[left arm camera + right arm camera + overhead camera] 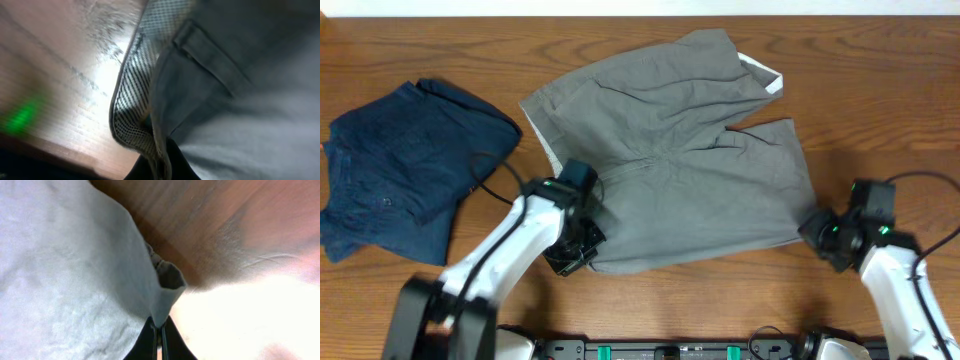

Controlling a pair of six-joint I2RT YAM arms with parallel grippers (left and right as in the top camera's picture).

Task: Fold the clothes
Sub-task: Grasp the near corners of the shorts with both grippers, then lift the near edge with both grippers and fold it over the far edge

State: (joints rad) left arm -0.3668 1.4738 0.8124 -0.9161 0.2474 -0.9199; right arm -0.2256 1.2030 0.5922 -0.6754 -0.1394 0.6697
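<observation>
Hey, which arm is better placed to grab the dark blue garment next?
Left, probably. The navy garment lies nearer the left gripper; the right gripper is across the olive-grey shorts from it. Both pinch the shorts.

The tabletop [880, 110] is brown wood with a strong, wavy grain that runs mostly left to right in the overhead view. A narrow white strip [640, 5] lies along its far edge; what it belongs to cannot be told. At the near edge a black rail [720, 350] crosses the bottom of the frame and carries small green tabs [603, 352]. In the left wrist view the wood shows a bright glare patch [105, 75] and a blurred green glow [20, 117] at lower left. The right wrist view shows a washed-out white glare [240, 315] on the wood.
</observation>
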